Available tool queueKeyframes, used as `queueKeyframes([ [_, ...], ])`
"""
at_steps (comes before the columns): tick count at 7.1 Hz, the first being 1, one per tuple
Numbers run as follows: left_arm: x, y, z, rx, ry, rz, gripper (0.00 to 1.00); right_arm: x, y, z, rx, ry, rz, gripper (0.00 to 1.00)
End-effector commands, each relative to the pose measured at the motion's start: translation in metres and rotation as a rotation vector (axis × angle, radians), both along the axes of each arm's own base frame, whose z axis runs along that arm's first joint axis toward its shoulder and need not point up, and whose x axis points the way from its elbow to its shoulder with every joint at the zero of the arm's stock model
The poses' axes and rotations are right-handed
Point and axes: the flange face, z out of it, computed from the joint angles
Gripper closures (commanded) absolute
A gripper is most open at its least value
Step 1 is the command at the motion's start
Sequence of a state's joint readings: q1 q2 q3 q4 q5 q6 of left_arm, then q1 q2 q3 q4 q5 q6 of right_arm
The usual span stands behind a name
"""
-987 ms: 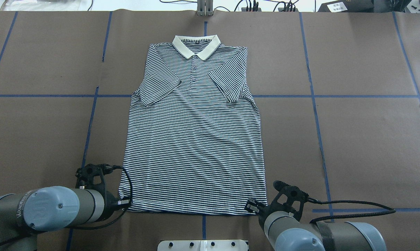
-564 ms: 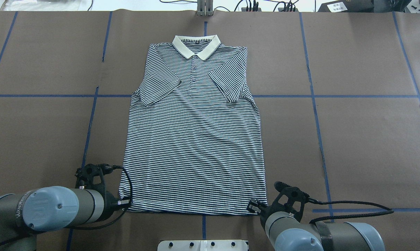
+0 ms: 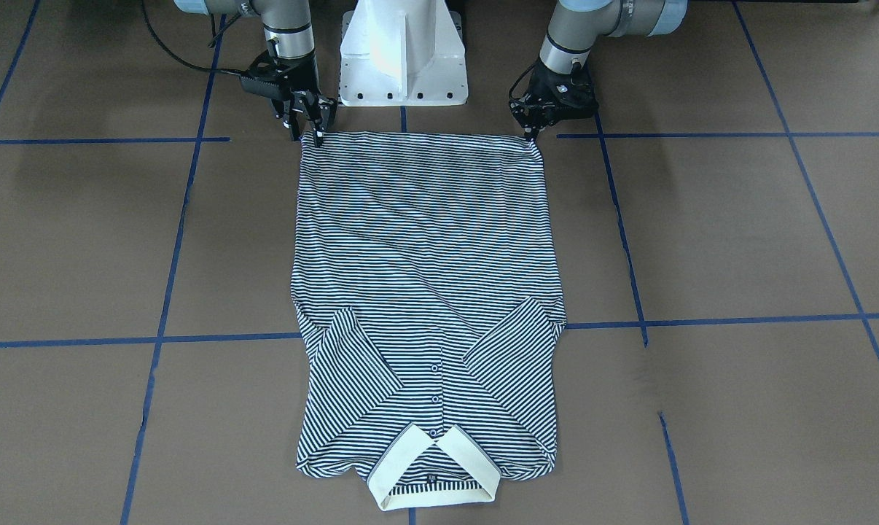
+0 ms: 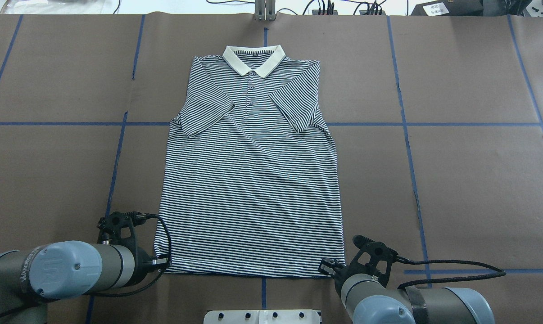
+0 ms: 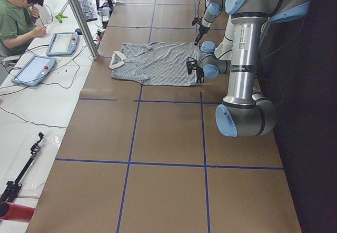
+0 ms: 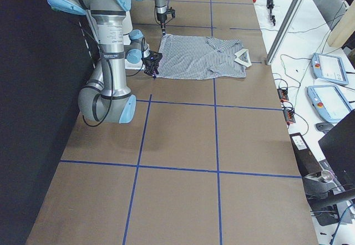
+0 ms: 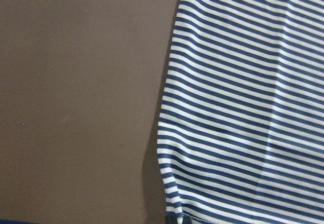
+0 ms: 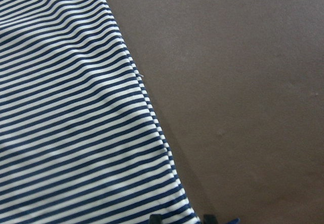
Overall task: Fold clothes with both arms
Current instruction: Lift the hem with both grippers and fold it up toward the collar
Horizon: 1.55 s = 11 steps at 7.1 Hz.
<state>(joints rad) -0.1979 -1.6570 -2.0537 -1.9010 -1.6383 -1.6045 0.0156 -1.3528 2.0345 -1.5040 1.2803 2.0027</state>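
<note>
The striped polo shirt lies flat on the brown table, front up, both sleeves folded in, cream collar at the far end. My left gripper is down at the hem's left corner; in the front-facing view its fingers come to one point on that corner and look shut on it. My right gripper is at the hem's right corner, open. In the right wrist view the shirt's corner lies between two fingertips.
The white pedestal base stands between the arms, just behind the hem. Blue tape lines cross the brown table cover. A metal post stands at the far edge. An operator sits with tablets beyond the table's far edge.
My right gripper has shifted slightly lower and closer onto the hem's right corner. The left gripper and the shirt have not moved.
</note>
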Motion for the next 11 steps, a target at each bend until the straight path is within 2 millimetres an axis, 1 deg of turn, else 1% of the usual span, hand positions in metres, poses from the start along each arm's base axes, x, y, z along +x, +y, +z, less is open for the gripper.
queueKeyframes([
  [1, 0.000, 0.000, -0.001, 0.000, 0.001, 0.000, 1.00, 0.003, -0.002, -0.001, 0.003, -0.001, -0.002, 1.00],
  [2, -0.001, 0.000, -0.004, 0.001, 0.009, 0.001, 1.00, 0.008, -0.007, -0.003, 0.005, -0.004, 0.003, 1.00],
  [3, -0.014, 0.002, -0.023, 0.010, 0.039, 0.012, 1.00, 0.028, -0.012, -0.015, 0.006, -0.034, 0.006, 1.00],
  [4, -0.031, 0.007, -0.048, 0.009, 0.031, 0.028, 1.00, 0.059, -0.012, -0.018, 0.023, -0.042, -0.015, 1.00],
  [5, -0.056, 0.019, -0.079, -0.021, 0.016, 0.078, 1.00, 0.095, -0.011, -0.027, 0.029, -0.065, -0.021, 1.00],
  [6, -0.086, 0.025, -0.120, -0.023, 0.028, 0.100, 1.00, 0.133, -0.007, -0.048, 0.017, -0.080, -0.035, 1.00],
  [7, -0.121, 0.029, -0.166, -0.007, 0.039, 0.107, 1.00, 0.177, 0.000, -0.084, -0.016, -0.086, -0.071, 1.00],
  [8, -0.149, 0.021, -0.202, -0.037, 0.050, 0.098, 1.00, 0.223, 0.006, -0.116, -0.042, -0.104, -0.099, 1.00],
  [9, -0.162, 0.007, -0.220, -0.056, 0.071, 0.077, 1.00, 0.231, -0.002, -0.131, -0.081, -0.105, -0.097, 1.00],
  [10, -0.157, 0.002, -0.219, 0.010, 0.058, 0.122, 1.00, 0.231, -0.014, -0.145, -0.082, -0.107, -0.095, 1.00],
  [11, -0.154, -0.031, -0.210, 0.086, 0.009, 0.115, 1.00, 0.221, -0.044, -0.170, -0.027, -0.102, -0.086, 1.00],
])
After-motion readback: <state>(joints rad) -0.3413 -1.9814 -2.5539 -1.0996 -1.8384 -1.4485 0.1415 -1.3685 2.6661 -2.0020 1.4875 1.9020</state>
